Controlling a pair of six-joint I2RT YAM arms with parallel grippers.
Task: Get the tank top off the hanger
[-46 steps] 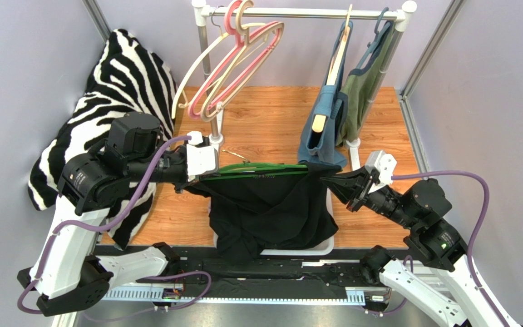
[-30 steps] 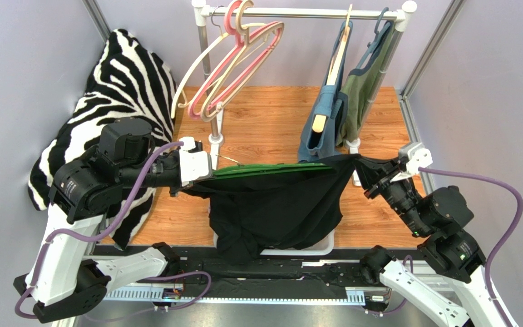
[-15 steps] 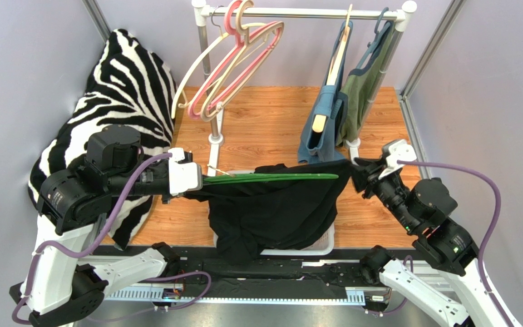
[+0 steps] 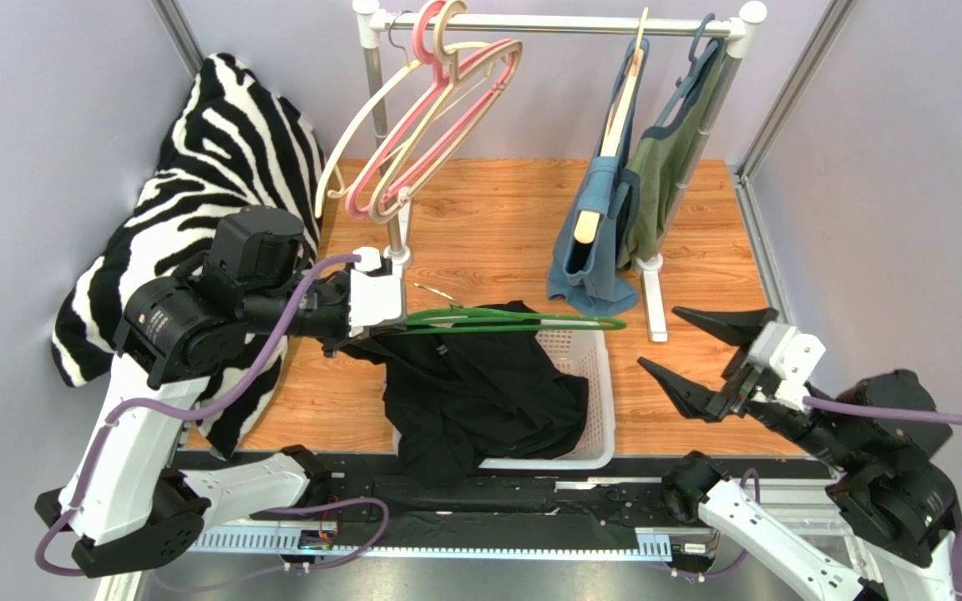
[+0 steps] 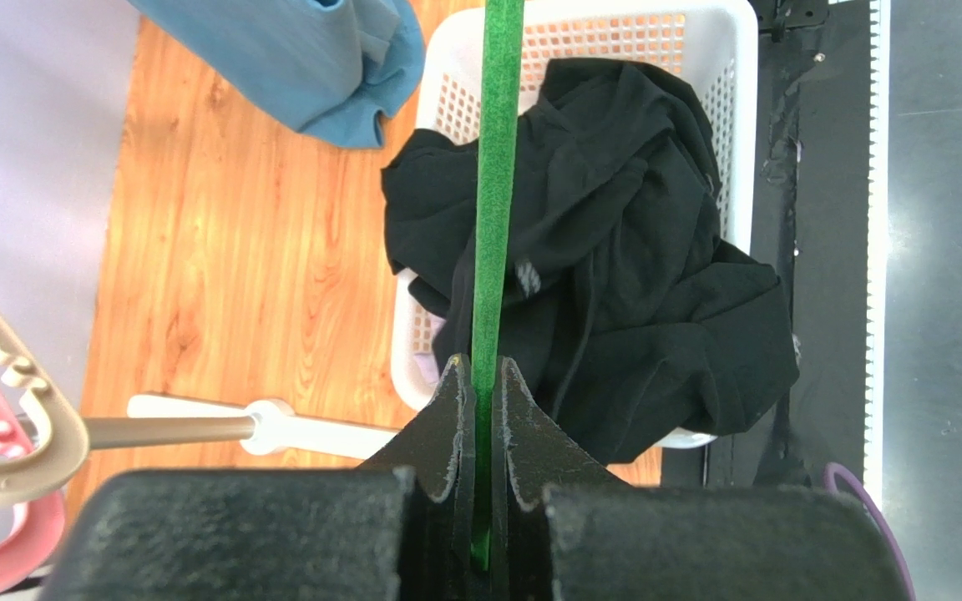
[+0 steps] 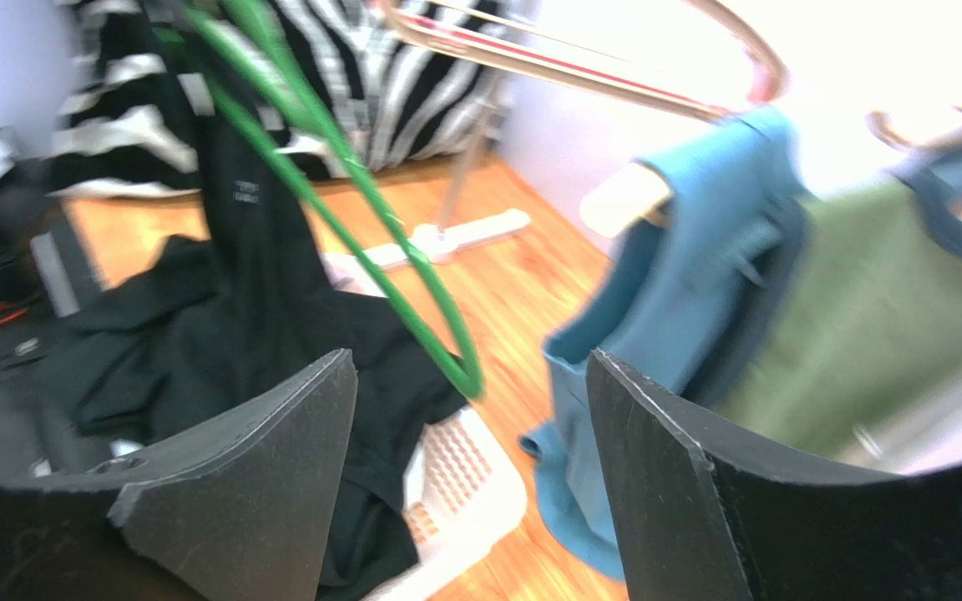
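Firstly, from the top view, the left tool (image 4: 371, 304) is closed on the end of the green hanger (image 4: 511, 322), which reaches out flat toward 3 o'clock, over the white basket (image 4: 600, 376). The black tank top (image 4: 480, 395) lies in a heap in this basket, at 6 o'clock from the hanger bar, and spills over the basket's rim at 9 o'clock. One part of the cloth rises to the hanger close to the left tool. The right tool (image 4: 658, 337) is at 3 o'clock from the basket, well apart from the cloth, with its jaws wide and nothing between them.

Next, from the left wrist view, the left tool (image 5: 480, 366) pinches the hanger (image 5: 499, 188) narrowly. The tank top (image 5: 624, 288) lies under the bar and mostly at 3 o'clock from it, inside the basket (image 5: 731, 75).

Lastly, the right wrist view is blurred. The right tool (image 6: 470, 363) stands wide and holds nothing. The hanger (image 6: 361, 213) curves in from 11 o'clock, and the tank top (image 6: 248, 313) hangs from it at 9 o'clock, down into the basket (image 6: 461, 488).
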